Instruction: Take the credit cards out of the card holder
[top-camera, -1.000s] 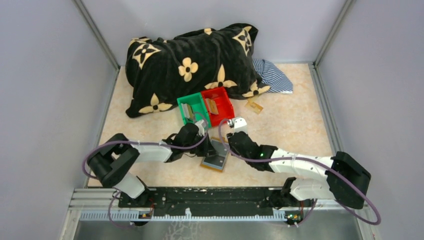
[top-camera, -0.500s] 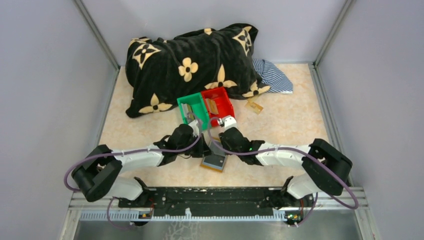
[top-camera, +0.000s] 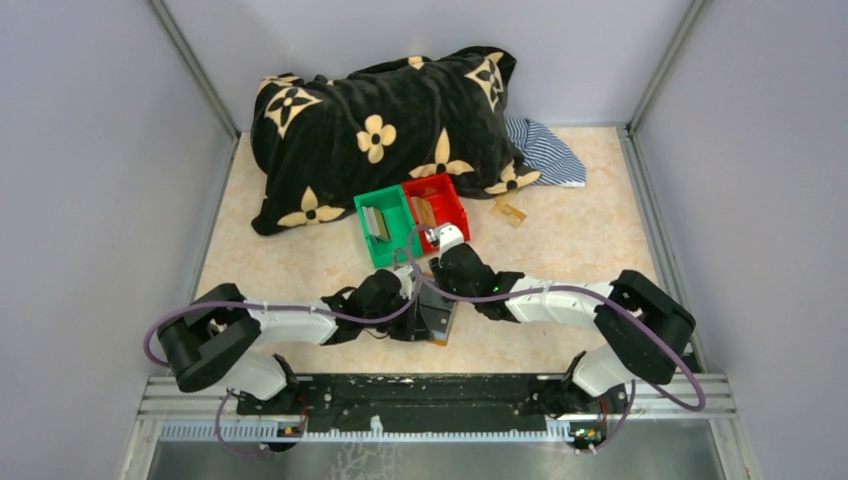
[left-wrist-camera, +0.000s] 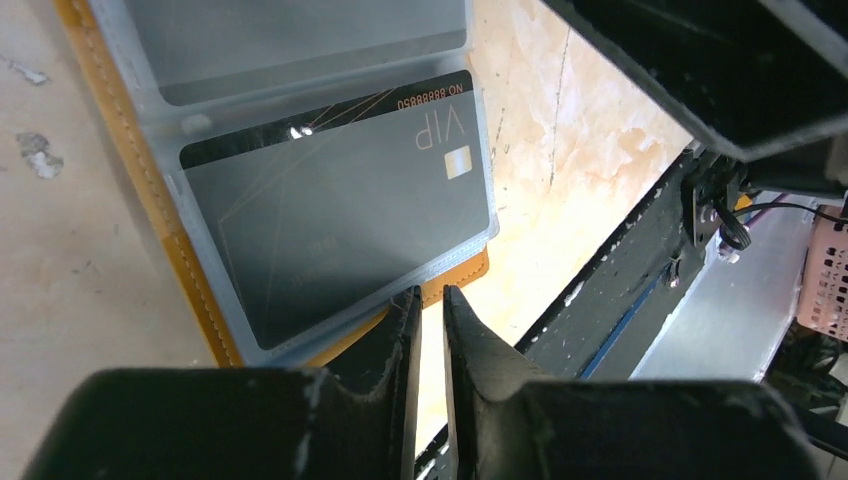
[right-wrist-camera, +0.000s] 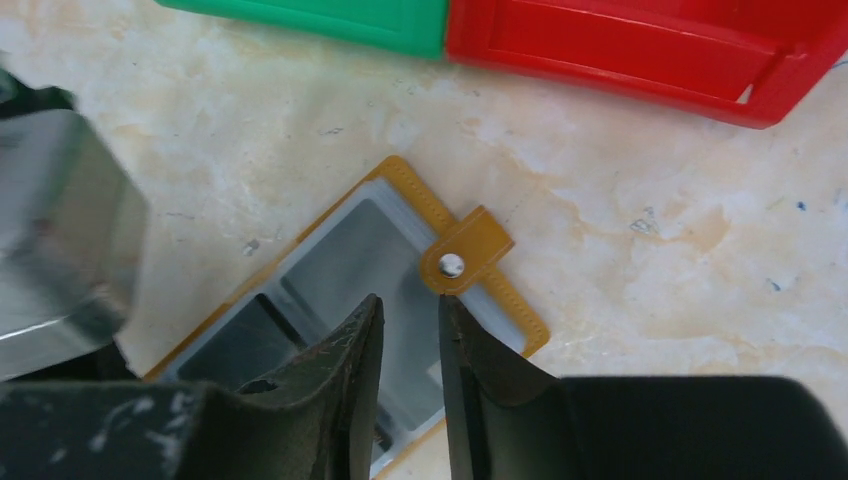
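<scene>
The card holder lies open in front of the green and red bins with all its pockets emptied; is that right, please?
Not quite: the left wrist view shows a dark grey VIP card tucked in one pocket of the card holder. Otherwise yes: it lies open in front of the green bin and red bin.
</scene>
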